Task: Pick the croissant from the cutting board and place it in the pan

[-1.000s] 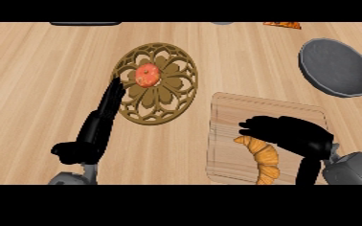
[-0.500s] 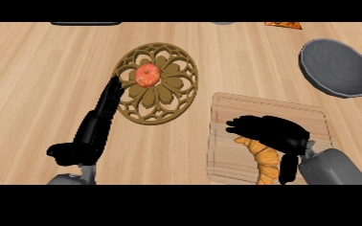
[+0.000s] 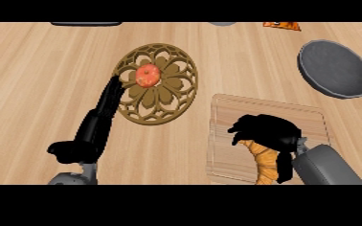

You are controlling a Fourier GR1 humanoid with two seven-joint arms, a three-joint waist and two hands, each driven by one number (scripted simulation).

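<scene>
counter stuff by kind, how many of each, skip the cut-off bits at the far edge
Food: 2, croissant, orange fruit
Pan: 1
Cutting board: 1
Patterned trivet: 1
Total: 5

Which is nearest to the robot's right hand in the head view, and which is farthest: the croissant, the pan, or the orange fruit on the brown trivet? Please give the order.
From the right hand, nearest first:
1. Croissant: directly under the hand, on the cutting board.
2. Pan: beyond the hand, at the right edge.
3. Orange fruit: far to the left, on the trivet.
</scene>
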